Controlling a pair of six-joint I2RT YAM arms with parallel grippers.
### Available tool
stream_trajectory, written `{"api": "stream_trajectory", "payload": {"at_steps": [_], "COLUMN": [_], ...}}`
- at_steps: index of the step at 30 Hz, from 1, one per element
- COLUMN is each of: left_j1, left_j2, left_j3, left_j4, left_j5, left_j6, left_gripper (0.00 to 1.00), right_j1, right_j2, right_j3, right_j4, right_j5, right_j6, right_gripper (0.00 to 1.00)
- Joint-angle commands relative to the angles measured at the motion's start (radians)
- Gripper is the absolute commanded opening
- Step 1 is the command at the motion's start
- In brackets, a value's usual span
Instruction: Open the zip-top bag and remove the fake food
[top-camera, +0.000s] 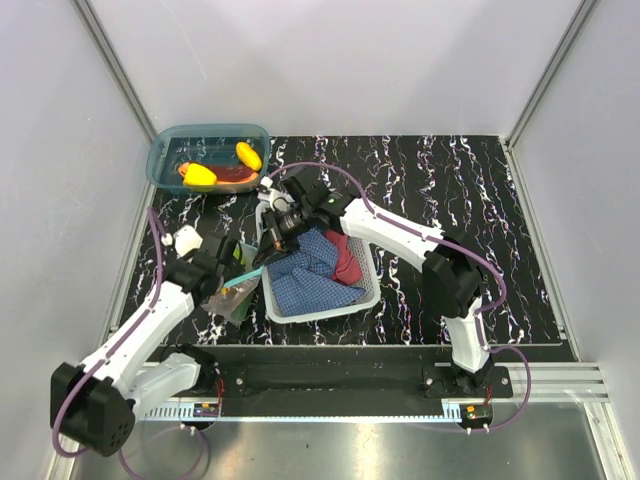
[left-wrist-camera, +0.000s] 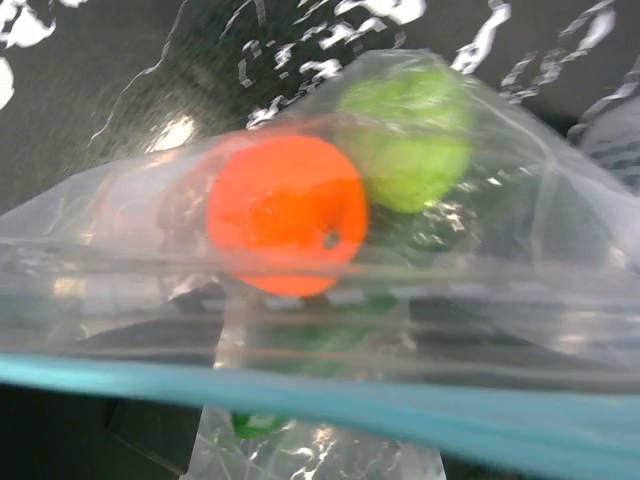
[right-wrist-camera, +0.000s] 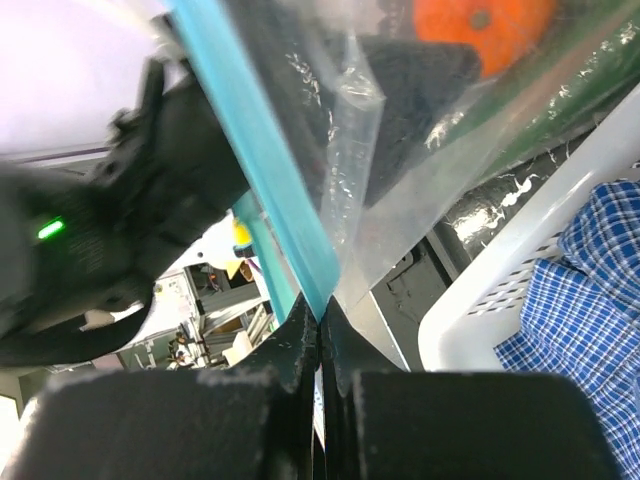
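The clear zip-top bag (top-camera: 235, 295) hangs between both grippers, left of the white basket. My right gripper (right-wrist-camera: 320, 315) is shut on the bag's teal zip strip (right-wrist-camera: 255, 150); it also shows in the top view (top-camera: 272, 245). My left gripper (top-camera: 232, 262) is at the bag's other side. Its fingers are hidden behind the plastic in the left wrist view, where the strip (left-wrist-camera: 400, 410) crosses the bottom. Inside the bag (left-wrist-camera: 500, 270) lie an orange piece (left-wrist-camera: 288, 215), a lime-green piece (left-wrist-camera: 405, 135) and a dark green piece (left-wrist-camera: 255, 425). The orange piece also shows in the right wrist view (right-wrist-camera: 480, 30).
A white basket (top-camera: 320, 312) with a blue plaid cloth (top-camera: 310, 275) and a red cloth (top-camera: 345, 255) stands right of the bag, under the right arm. A teal bin (top-camera: 165, 150) at the back left holds yellow pieces (top-camera: 200, 176) and an orange-red piece.
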Motion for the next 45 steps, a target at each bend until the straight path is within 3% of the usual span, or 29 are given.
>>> {"api": "stream_trajectory", "payload": {"at_steps": [1, 8, 11, 16, 20, 28, 32, 36, 45], "left_j1": [0.048, 0.089, 0.088, 0.089, 0.088, 0.088, 0.089, 0.091, 0.091], "left_j2": [0.092, 0.238, 0.170, 0.011, 0.007, -0.212, -0.271, -0.294, -0.104], "left_j3": [0.043, 0.075, 0.069, -0.034, -0.085, -0.019, 0.047, 0.046, -0.066], "left_j4": [-0.014, 0.084, 0.130, 0.210, 0.199, -0.006, -0.092, -0.126, -0.069], "left_j5": [-0.068, 0.047, 0.199, 0.447, 0.587, 0.359, 0.279, 0.239, 0.286], "left_j6": [-0.079, 0.021, 0.178, 0.277, 0.288, 0.179, 0.128, 0.113, 0.047], "left_gripper": [0.81, 0.77, 0.74, 0.73, 0.60, 0.65, 0.65, 0.64, 0.60], "right_j1": [0.004, 0.000, -0.019, -0.042, -0.055, -0.029, 0.010, 0.017, -0.032], "right_j2": [-0.096, -0.104, -0.088, -0.075, -0.062, 0.076, 0.200, 0.277, 0.119], "right_j3": [-0.034, -0.077, -0.072, -0.059, -0.023, 0.180, 0.460, 0.604, 0.135], "right_j4": [0.008, 0.050, 0.053, 0.048, 0.050, 0.044, 0.045, 0.039, 0.053], "right_j5": [-0.060, -0.075, -0.109, -0.181, -0.235, -0.319, -0.344, -0.359, -0.301], "right_j6": [0.017, 0.040, 0.038, 0.008, 0.006, -0.018, 0.015, 0.051, -0.086], "right_gripper": [0.00, 0.00, 0.00, 0.00, 0.00, 0.00, 0.00, 0.00, 0.00]}}
